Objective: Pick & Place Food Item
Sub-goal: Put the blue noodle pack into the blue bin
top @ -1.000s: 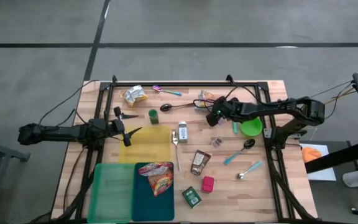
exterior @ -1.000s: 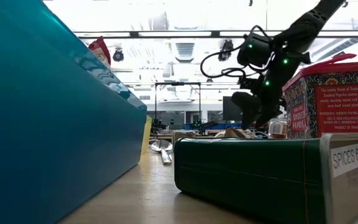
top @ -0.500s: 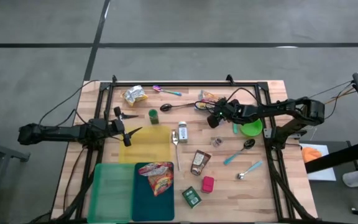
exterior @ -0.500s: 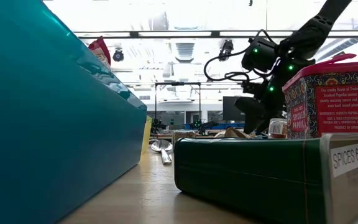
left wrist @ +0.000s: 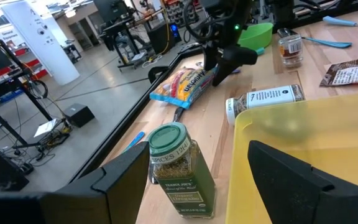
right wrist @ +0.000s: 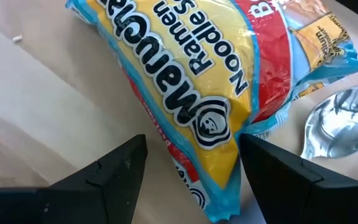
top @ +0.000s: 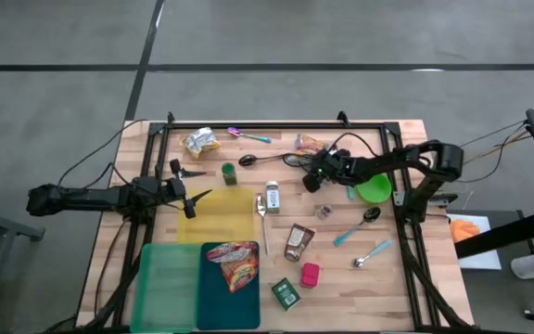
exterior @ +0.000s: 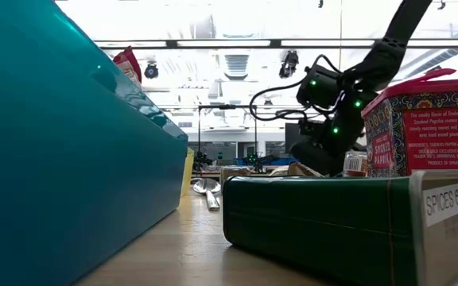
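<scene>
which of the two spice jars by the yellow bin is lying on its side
The white-labelled spice jar off the yellow bin's right edge lies flat. The green-lidded jar beyond the bin stands upright.

Table [top: 406, 278]: pale wood planks, matt.
Ramen packet [right wrist: 191, 74]: glossy crinkled plastic film.
Spoon [right wrist: 340, 127]: shiny metal.
Spice jar [left wrist: 179, 171]: clear glass, green plastic lid.
Yellow bin [left wrist: 303, 124]: smooth plastic.

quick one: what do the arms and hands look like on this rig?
Both arms are matte black and slim, with jointed links. Black cables loop off the right arm; green lights glow by its wrist. Left arm looks the same, cables trailing back. Each hand, left hand and right hand, has two flat dark fingers.
</scene>
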You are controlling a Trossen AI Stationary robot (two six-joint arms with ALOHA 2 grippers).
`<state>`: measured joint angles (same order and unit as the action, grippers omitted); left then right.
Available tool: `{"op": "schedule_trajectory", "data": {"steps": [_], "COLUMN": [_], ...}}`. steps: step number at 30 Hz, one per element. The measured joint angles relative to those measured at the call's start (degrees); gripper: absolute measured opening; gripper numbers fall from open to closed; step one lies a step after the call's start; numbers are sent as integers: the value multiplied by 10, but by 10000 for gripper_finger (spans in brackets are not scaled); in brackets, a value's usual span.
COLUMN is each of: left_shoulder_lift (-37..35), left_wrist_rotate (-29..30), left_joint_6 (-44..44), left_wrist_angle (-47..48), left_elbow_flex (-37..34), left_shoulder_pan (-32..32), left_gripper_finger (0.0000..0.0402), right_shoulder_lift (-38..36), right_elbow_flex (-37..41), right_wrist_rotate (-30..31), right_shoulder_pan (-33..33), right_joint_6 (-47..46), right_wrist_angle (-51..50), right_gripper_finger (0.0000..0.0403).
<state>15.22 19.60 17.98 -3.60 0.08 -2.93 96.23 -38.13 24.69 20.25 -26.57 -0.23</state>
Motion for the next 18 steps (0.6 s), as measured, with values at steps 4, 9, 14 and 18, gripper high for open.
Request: {"op": "schedule_trajectory", "data": {"steps": [4,9,14,18], "left_shoulder_lift": [0,0,0,0], "left_wrist_rotate": [0,0,0,0], "left_joint_6": [0,0,0,0], "left_wrist_angle": [0,0,0,0], "left_elbow_flex": [0,0,0,0], "left_shoulder_pan": [0,0,0,0], "left_gripper_finger": [275,275,275,275], "right_shoulder_lift": [-2,0,2,2], "right_elbow_flex": [-3,-3,-4,-4], "right_wrist_rotate": [-3,-4,-10,-14], "right_shoulder_pan": [2,2,2,2], "right_joint_6": [0,-5,-18,-18], "right_wrist_angle": [-3,-4,-5,-5], "right_gripper_finger": [257,257,224,172]}}
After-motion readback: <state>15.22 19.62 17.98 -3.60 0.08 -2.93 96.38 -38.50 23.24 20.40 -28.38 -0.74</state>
